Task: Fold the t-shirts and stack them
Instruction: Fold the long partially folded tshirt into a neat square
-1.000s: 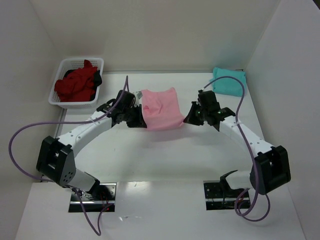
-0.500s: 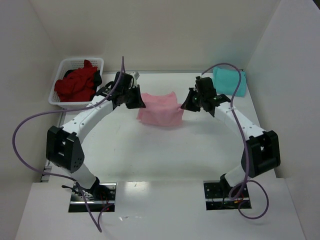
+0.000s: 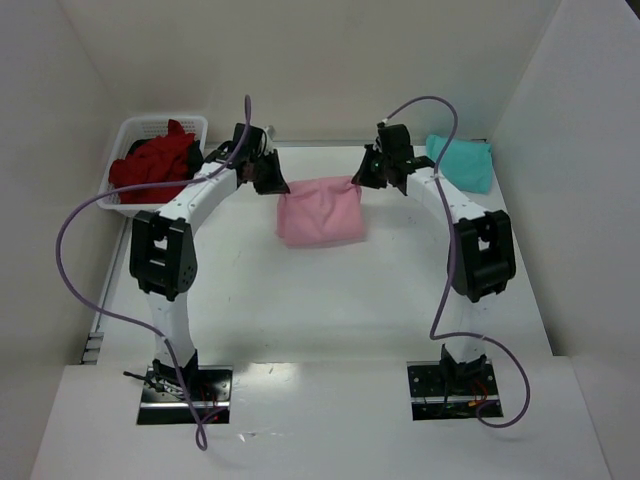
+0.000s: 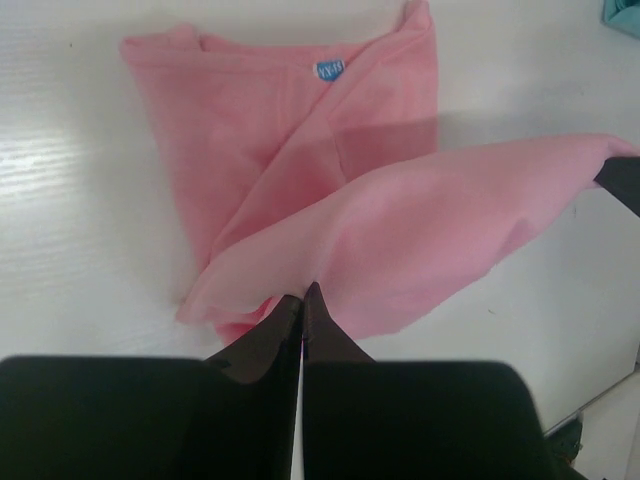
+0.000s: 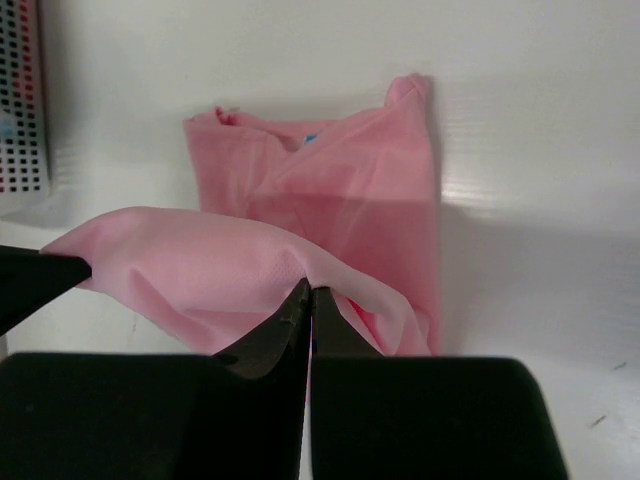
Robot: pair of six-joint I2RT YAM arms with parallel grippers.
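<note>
clamping the pink t-shirt [image 3: 320, 215] edge (lifted): left gripper [image 4: 302, 293], right gripper [image 5: 308, 291].

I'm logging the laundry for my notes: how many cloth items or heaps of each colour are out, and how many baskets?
pink t-shirt: 1
teal t-shirt: 1
dark red heap, in the basket, shirts within cannot be counted: 1
white basket: 1
Total: 4
</note>
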